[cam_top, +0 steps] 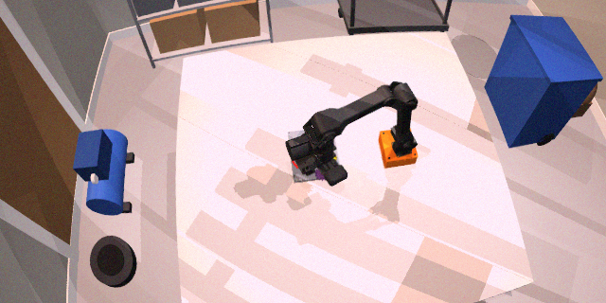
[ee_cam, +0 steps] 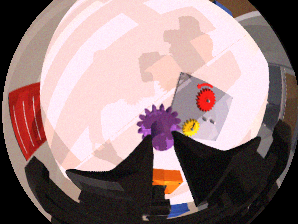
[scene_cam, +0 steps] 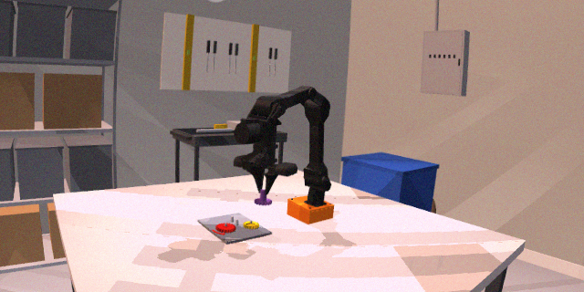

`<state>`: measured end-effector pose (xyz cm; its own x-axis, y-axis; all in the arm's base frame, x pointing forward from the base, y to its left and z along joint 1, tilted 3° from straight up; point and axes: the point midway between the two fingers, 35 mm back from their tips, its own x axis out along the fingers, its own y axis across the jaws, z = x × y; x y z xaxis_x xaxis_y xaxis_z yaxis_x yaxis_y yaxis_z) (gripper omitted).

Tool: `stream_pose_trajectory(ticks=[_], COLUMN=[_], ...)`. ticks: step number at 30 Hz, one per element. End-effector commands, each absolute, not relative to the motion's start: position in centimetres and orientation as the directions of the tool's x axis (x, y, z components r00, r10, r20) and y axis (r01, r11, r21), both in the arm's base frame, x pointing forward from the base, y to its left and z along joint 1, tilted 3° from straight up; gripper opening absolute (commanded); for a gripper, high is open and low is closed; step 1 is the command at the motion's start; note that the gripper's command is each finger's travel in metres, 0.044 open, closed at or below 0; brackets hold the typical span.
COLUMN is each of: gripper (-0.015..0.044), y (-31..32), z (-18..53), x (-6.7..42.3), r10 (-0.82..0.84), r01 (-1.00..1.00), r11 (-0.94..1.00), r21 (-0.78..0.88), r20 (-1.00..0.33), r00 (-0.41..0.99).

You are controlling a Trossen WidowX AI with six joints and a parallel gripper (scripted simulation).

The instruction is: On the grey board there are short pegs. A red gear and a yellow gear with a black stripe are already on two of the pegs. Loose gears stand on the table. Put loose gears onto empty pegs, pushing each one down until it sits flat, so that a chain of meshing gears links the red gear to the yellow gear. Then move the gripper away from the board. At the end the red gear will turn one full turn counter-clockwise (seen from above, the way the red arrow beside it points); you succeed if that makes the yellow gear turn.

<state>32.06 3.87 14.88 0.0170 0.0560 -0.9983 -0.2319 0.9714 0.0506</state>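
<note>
The partly open gripper [scene_cam: 264,189] [ee_cam: 161,136] grips the purple gear [cam_top: 320,175] [scene_cam: 263,201] [ee_cam: 159,123] by its upright stem, the arm hiding much from above.

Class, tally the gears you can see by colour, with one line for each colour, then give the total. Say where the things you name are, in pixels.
Red gears: 1, the red gear [scene_cam: 225,228] [ee_cam: 205,100] on the board.
Yellow gears: 1, the yellow gear [scene_cam: 251,225] [ee_cam: 190,127] on the board.
Purple gears: 1, the purple gear [cam_top: 320,175] [scene_cam: 263,202] [ee_cam: 159,122] in the gripper [scene_cam: 264,192] [ee_cam: 161,136].
Total: 3
</note>
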Motion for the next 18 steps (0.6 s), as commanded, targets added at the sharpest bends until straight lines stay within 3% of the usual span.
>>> stream_pose_trajectory(ticks=[1,18], gripper=[0.0,0.0], y=[2.8,-1.3], z=[14.4,12.1], x=[32.1,32.2], r10=[0.058,0.053], r01=[-0.233,-0.233], r11=[0.971,0.971], r21=[0.051,0.046], r20=[-0.998,-0.998], r00=[0.02,0.02])
